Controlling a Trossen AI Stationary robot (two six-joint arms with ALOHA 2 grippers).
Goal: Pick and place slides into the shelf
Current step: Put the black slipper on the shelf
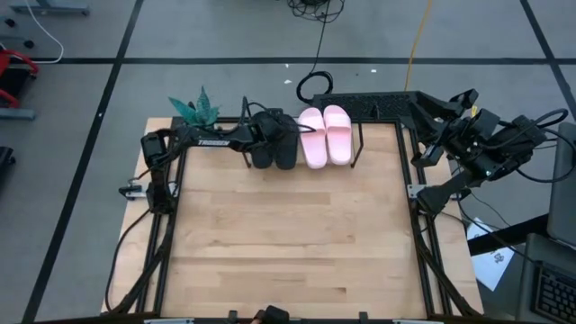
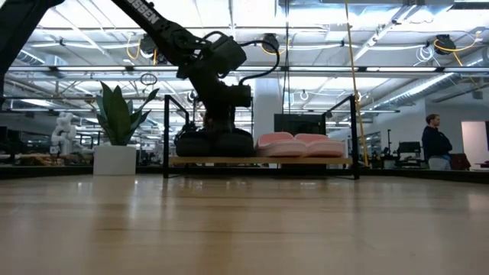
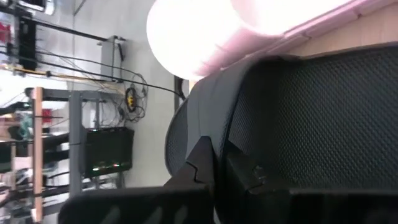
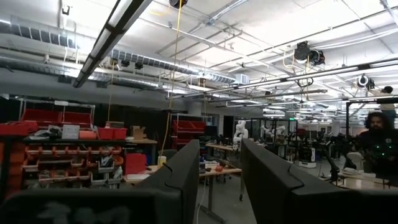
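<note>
The shelf stands at the table's far edge, a light board in a black wire frame. On the board lie the pale pink slides and, to their left, the black slides. My left gripper reaches in from the table's left and stands over the black pair, shut on one black slide. My right gripper waits off the table's right edge, open, pointing into the room. My left gripper has the strap of a black slide between its two fingers. It comes from above, slanting in from the table's left. The slide lies flat on the shelf board beside the pink pair.
A potted plant stands beside the shelf's left end. Black frame rails run along the table's left and right sides. Bare wood stretches from the shelf to the near edge. A person stands far behind the table.
</note>
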